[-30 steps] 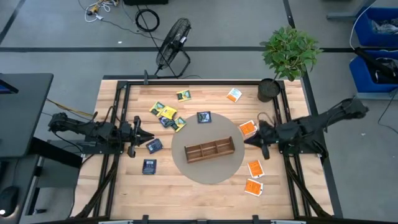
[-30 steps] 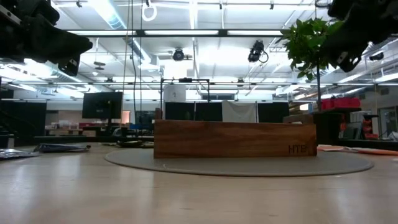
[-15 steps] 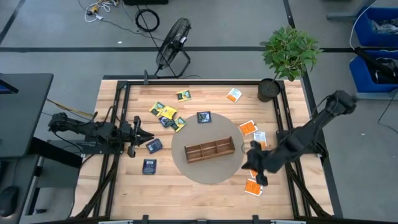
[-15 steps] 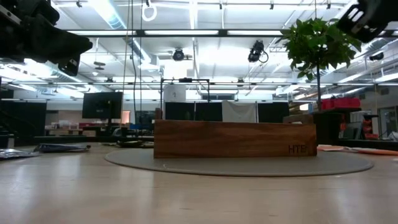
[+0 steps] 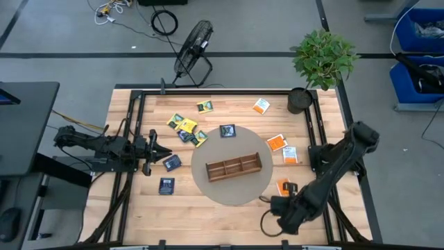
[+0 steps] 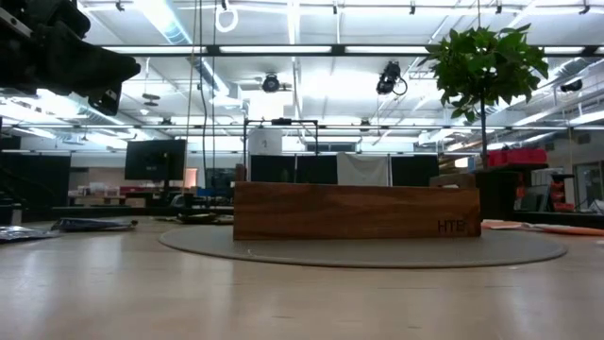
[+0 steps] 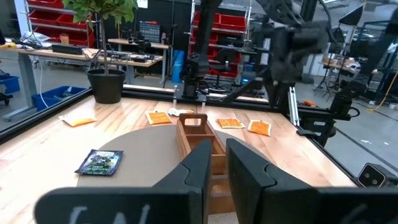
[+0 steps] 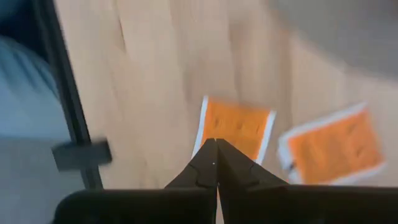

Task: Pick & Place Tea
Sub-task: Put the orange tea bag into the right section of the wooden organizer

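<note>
The tea sachets all lie loose on the counter (image 5: 139,201), none in the wooden tray (image 5: 234,167), whose three compartments look empty from above. So the task reads as barely begun: no sachet placed, every one left to move.

An orange sachet (image 8: 234,127) lies just past the tips of the right gripper (image 8: 216,149), with a second orange sachet (image 8: 333,148) beside it. The right jaws are closed to a point and hold nothing. From above, the right gripper (image 5: 286,208) hangs over the near right part of the counter, and another orange one (image 5: 282,185) shows beside it.

More orange ones (image 5: 277,143) lie beyond it, toward the potted plant (image 5: 322,59). The yellow-and-green cluster (image 5: 184,126) and the dark sachets (image 5: 166,185) lie near the left gripper (image 5: 159,150), which waits at the left edge, jaws a narrow slit apart and empty.
</note>
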Action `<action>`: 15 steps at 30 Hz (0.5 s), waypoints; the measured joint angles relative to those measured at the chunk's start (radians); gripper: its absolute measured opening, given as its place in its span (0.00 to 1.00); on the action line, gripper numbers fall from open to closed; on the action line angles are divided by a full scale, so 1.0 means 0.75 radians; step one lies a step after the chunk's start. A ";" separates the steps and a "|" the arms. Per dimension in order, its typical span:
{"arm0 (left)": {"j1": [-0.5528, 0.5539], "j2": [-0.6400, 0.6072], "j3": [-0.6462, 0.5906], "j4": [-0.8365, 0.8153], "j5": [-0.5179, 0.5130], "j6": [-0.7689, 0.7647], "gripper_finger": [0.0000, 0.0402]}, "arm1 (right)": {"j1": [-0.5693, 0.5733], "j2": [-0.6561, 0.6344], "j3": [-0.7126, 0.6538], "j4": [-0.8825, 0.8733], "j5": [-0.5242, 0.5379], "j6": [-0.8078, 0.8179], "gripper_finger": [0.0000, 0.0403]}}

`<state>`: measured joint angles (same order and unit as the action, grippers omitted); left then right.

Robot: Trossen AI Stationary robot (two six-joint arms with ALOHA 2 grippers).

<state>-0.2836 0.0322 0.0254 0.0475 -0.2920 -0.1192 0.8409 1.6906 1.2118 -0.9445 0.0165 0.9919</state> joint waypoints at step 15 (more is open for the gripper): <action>0.000 0.000 0.000 0.000 0.000 0.000 0.13 | 0.043 0.271 0.099 0.017 -0.308 0.057 0.26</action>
<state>-0.2836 0.0323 0.0253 0.0475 -0.2920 -0.1192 0.8730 1.8941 1.2858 -0.9321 -0.2148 1.0348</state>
